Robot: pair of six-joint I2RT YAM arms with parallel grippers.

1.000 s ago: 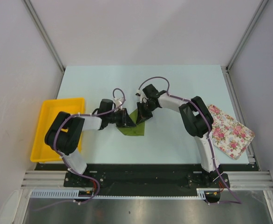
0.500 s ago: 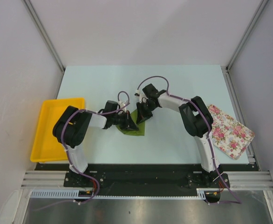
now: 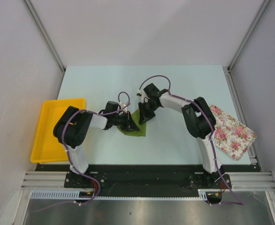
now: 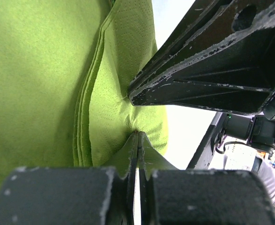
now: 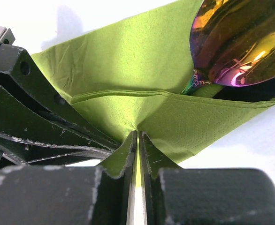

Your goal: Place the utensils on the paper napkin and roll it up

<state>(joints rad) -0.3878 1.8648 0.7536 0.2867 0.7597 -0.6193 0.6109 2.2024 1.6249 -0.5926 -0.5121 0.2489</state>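
The olive-green paper napkin (image 3: 136, 126) lies partly folded at the table's middle, between both grippers. My left gripper (image 3: 133, 124) is shut, pinching a napkin fold (image 4: 123, 103) at its tips (image 4: 138, 133). From the other side my right gripper (image 3: 144, 117) is shut on the napkin's folded flap (image 5: 184, 122), its jaws (image 5: 138, 132) a thin slit apart. A shiny gold spoon head (image 5: 240, 40) pokes out from under that flap. Other utensils are hidden. In each wrist view the other gripper's fingers (image 4: 203, 79) (image 5: 39, 117) show close by.
A yellow tray (image 3: 57, 129) sits at the table's left edge. A floral cloth (image 3: 232, 132) lies at the right edge, beside the right arm.
My left gripper has come down onto the napkin and shut on its fold. The right gripper has stayed in place on the napkin's folded flap.
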